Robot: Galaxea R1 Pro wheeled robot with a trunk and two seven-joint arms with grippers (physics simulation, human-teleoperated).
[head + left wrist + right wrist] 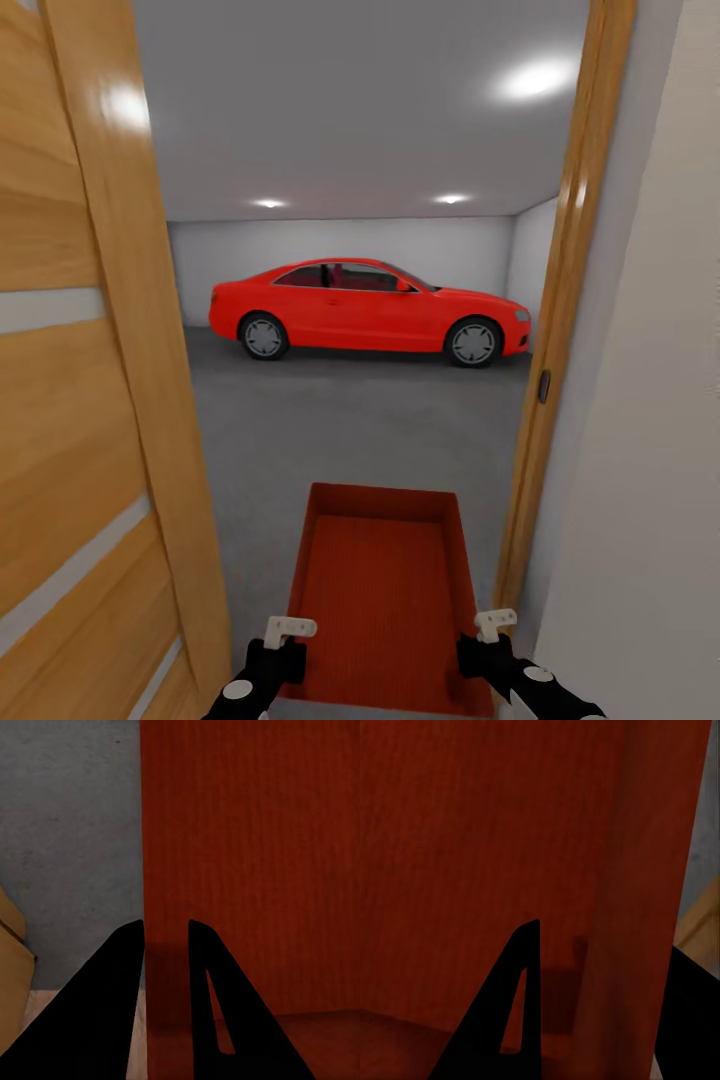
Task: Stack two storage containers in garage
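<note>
Grey concrete floor (340,430) of the garage is seen through a wooden doorway (150,400), with a red car (370,312) parked at the far wall. One orange-red storage container (385,590) is held between both arms, its side walls clamped by the left end effector (282,655) and the right end effector (478,650).

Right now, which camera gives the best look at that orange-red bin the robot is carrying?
The head view: it shows the storage container whole, open side up, held by the left end effector and right end effector at a doorway. Each wrist view shows just a close stretch of one red side wall, with a finger on either side of it.
</note>
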